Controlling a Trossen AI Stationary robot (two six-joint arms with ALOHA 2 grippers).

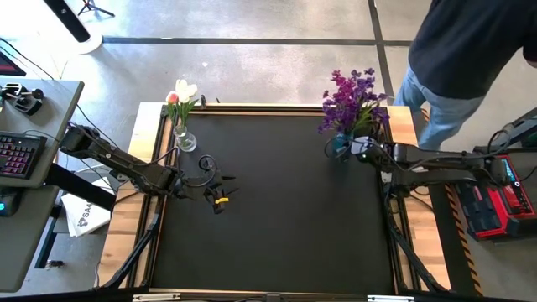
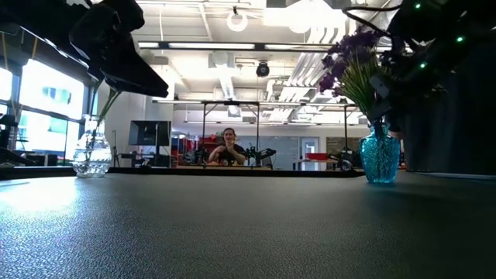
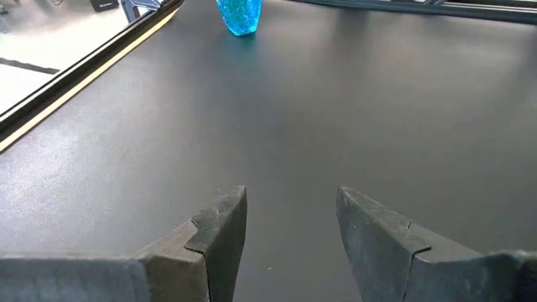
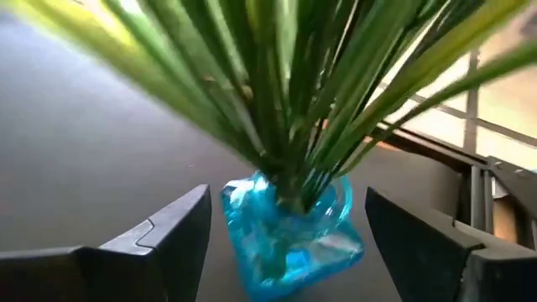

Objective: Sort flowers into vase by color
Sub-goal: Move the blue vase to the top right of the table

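Observation:
A blue glass vase (image 1: 341, 147) stands near the table's far right corner with several purple flowers (image 1: 351, 99) stuck in it by their stems; it also shows in the low view (image 2: 380, 156). A clear glass vase (image 1: 184, 138) near the far left corner holds white and pink tulips (image 1: 181, 94). My right gripper (image 4: 285, 235) is open, close to the blue vase (image 4: 289, 226), its fingers on either side of the vase without touching, the green stems (image 4: 285, 101) rising above. My left gripper (image 3: 289, 226) is open over bare table, left of centre.
The black mat (image 1: 277, 210) is bare between the arms. A wooden rim (image 1: 147, 151) frames the table. A person (image 1: 470, 59) stands by the far right corner. A desk with a keyboard (image 1: 17, 155) sits left of the table.

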